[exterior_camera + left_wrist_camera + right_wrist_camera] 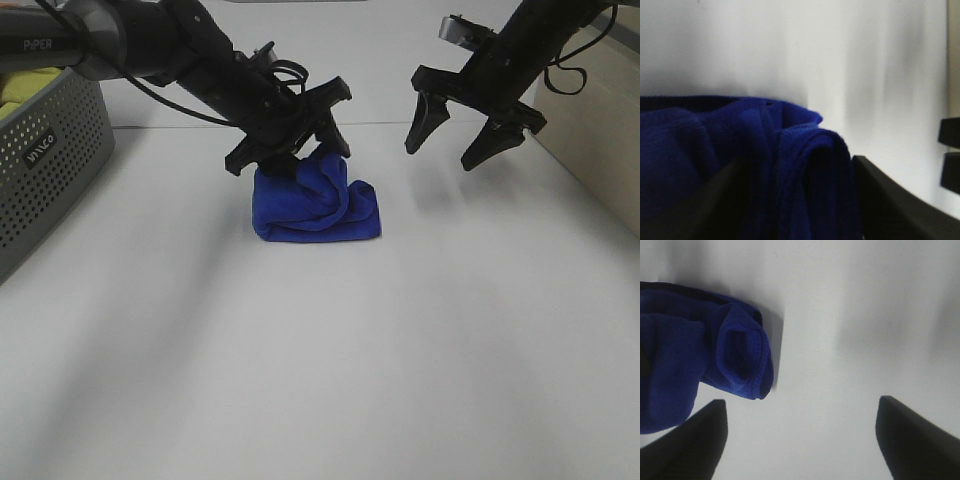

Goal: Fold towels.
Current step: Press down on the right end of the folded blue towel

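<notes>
- Where the left gripper (292,155) extends in from the upper left of the overhead frame, its two black fingers (890,210) press on either side of a raised bunch of the royal-blue towel (320,205), clamping the cloth between them.
- The right gripper (441,157) hangs in the upper right of the frame with its jaws spread wide and nothing between them. It is off the table and apart from the towel.
- The towel sits crumpled in a heap just above the middle of the frame. Its top is drawn up to a peak at the left gripper and its lower folds rest on the white table (400,350).
- A grey perforated basket (50,160) stands at the left edge, well apart from the towel, with a yellow-green cloth (25,85) inside.
</notes>
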